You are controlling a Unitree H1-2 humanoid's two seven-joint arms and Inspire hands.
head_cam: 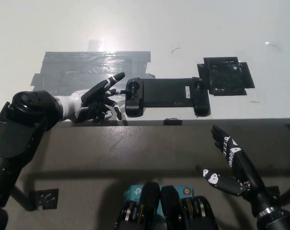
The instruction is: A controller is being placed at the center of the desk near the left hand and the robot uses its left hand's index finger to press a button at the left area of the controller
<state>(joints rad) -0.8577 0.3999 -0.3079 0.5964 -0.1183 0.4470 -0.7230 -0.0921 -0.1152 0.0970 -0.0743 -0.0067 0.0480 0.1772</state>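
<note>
A black controller (165,95) lies flat near the front edge of the white desk (183,28), its long side running left to right. My white left hand (98,99) sits just left of it at the desk edge. One finger stretches toward the controller's left grip, its tip a short gap away from the left end; the lower fingers curl down. It holds nothing. My black right hand (230,163) rests below the desk edge at the lower right, fingers spread and empty.
A grey tape patch (83,67) covers the desk behind the left hand. A black square patch (226,75) lies right of the controller. A small black tab (171,121) sits on the desk's front edge.
</note>
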